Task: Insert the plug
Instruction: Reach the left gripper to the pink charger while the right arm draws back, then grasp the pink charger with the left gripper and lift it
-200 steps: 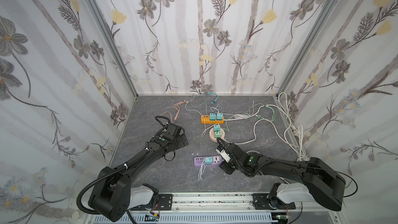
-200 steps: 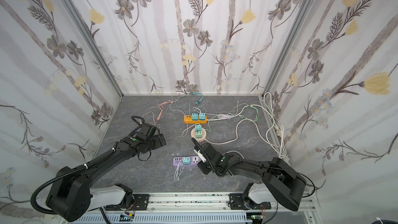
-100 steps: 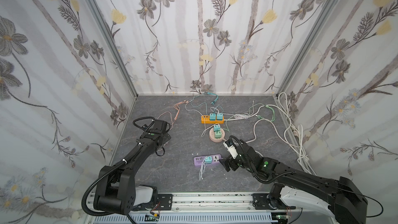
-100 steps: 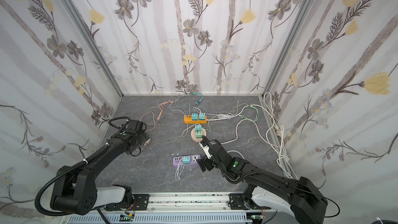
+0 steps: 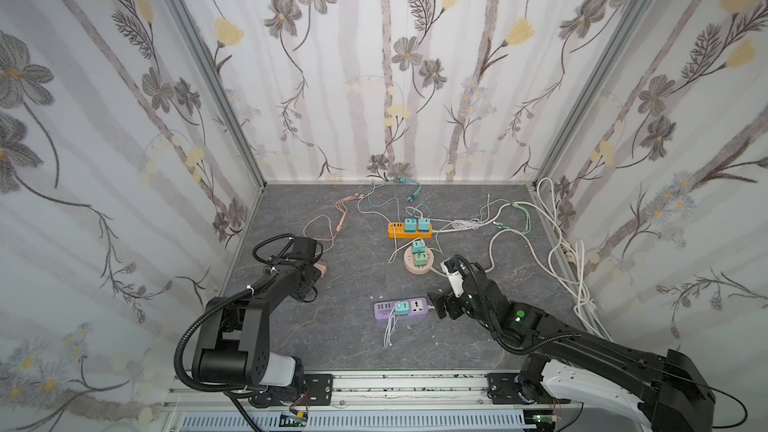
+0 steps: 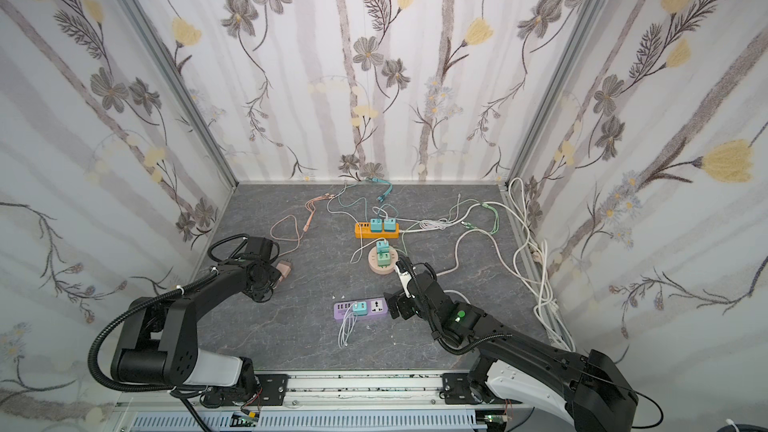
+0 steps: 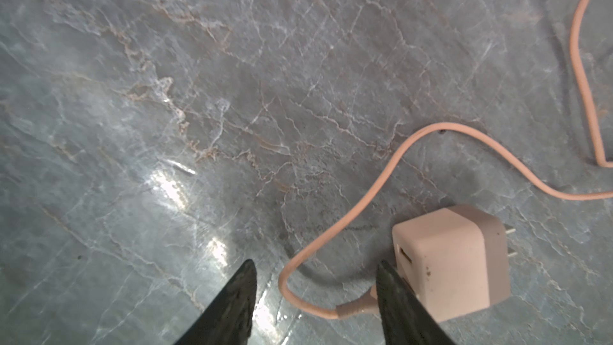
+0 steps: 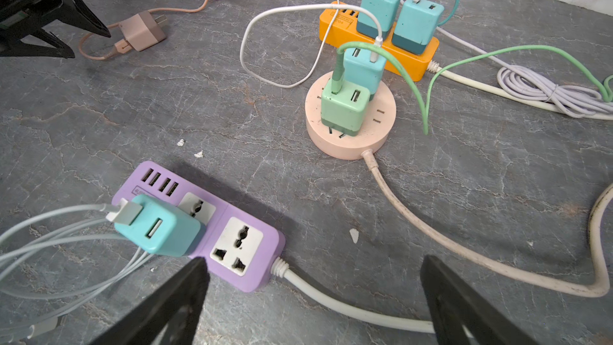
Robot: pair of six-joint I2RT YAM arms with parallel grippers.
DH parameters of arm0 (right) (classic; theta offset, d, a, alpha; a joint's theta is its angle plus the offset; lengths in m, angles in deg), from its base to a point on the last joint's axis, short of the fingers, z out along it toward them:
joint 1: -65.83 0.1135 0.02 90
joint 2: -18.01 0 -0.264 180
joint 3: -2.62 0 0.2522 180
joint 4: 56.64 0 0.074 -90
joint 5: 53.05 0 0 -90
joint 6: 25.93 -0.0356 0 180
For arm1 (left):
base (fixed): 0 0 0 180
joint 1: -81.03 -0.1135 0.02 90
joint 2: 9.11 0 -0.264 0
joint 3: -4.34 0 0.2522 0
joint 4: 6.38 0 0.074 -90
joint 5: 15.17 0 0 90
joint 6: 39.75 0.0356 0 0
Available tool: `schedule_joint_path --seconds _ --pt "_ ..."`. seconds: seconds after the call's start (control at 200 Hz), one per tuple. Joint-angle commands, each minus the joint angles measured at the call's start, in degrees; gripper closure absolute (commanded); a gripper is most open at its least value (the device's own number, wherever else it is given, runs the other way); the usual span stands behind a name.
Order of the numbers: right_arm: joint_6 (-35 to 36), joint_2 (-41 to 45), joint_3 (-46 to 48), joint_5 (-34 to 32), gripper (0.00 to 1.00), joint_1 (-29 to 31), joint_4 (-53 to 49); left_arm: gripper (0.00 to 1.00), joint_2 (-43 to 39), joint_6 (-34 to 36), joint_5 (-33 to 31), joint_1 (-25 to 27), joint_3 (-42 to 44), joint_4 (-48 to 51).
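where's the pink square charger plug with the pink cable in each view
top view: pink square charger plug left of centre on the grey table
top view: same spot
left wrist: close up, beside one black finger
right wrist: far off, beyond the purple power strip
shared landmark: its looping pink cable

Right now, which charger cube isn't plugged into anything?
The pink charger, lying loose beside the left fingers; the teal chargers and green charger stand in sockets.
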Motion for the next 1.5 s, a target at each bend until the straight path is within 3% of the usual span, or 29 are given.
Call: schedule_joint_path --seconds 0.0,0.265,0.41,0.874,1.049,1.159,1.494 --pt "-0.46 0.04 -0.89 -1.64 0.01 0.03 1.81 0.51 1.50 -1.35 0.29 -0.04 -0.07 -1.40" --pt "-0.68 -0.38 -1.09 -3.38 0.01 -0.02 3.13 0.79 2.80 -0.53 2.53 -0.05 2.11 -5.02" --pt "-1.75 -1.74 -1.66 -4.45 0.01 -0.02 5.27 1.00 3.26 1.37 2.85 0.02 2.14 -4.35" --pt "-1.26 -8.59 -4.49 1.12 0.01 -0.05 11.54 1.00 -3.28 15.74 9.55 0.13 0.74 -1.06" --pt "3.84 -10.01 -4.45 8.11 0.00 0.06 16.49 1.00 -8.81 20.60 12.77 1.85 0.28 -1.15" --pt "10.96 -11.63 -4.36 14.52 0.00 0.06 20.43 1.00 -10.91 25.04 14.29 4.41 -1.38 0.32" --pt "23.53 -18.24 -9.71 25.75 0.01 0.06 18.35 1.00 -14.06 34.90 20.31 10.66 -10.64 8.03"
